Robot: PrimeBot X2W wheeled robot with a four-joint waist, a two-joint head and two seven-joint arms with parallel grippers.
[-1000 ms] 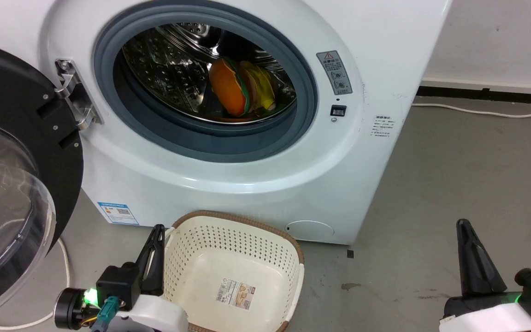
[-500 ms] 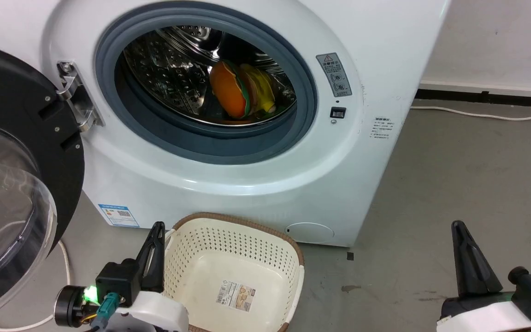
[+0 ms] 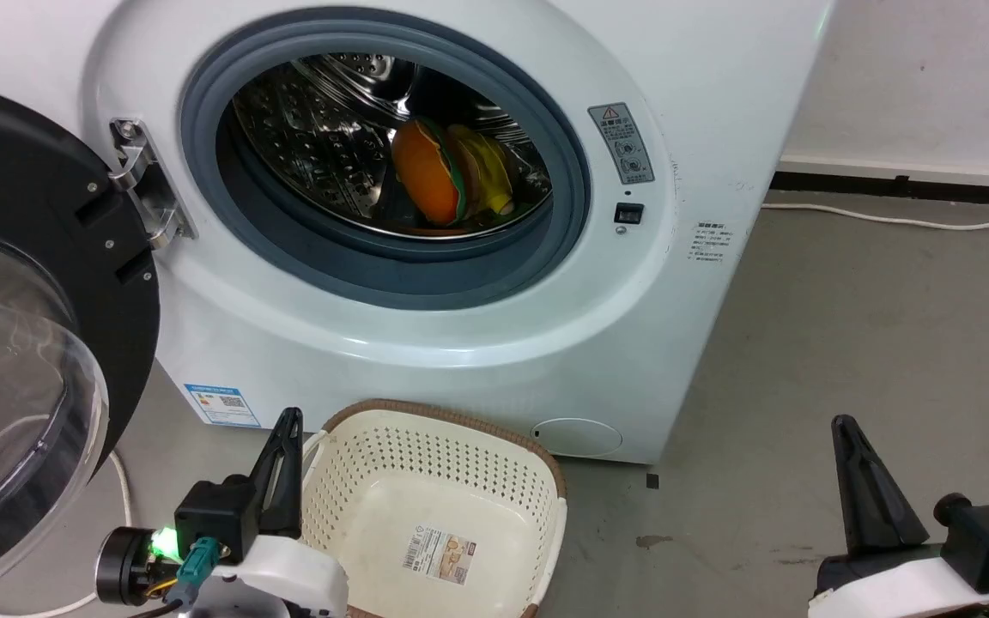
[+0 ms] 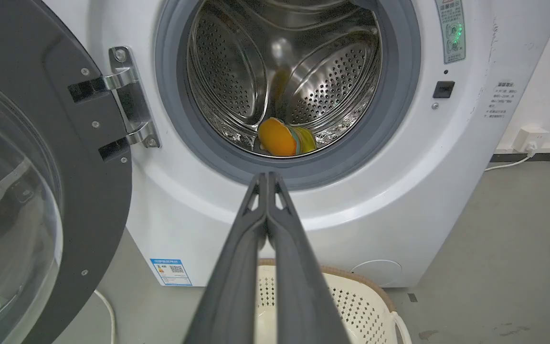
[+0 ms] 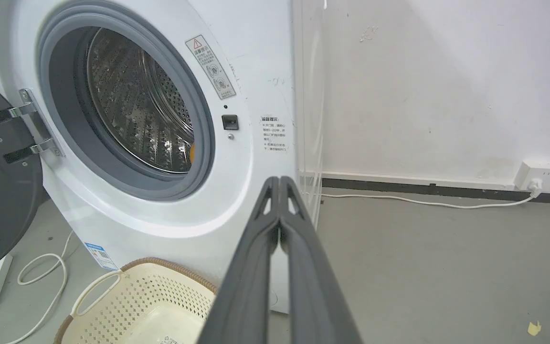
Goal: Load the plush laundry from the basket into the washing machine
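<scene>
The plush laundry point(image 3: 452, 176) lies in the steel drum point(image 3: 323, 146) of the washing machine point(image 3: 460, 343) (its porthole door point(image 3: 31, 257) hangs open at the left). The cream basket point(image 3: 426, 455) stands just before the machine. The left gripper point(image 4: 267, 177) and the right gripper point(image 5: 280, 179) each have fingers pressed together, holding nothing.

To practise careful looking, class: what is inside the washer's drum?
A plush toy lies low in the drum, orange back and yellow body showing. The gasket hides the drum's near floor.
</scene>
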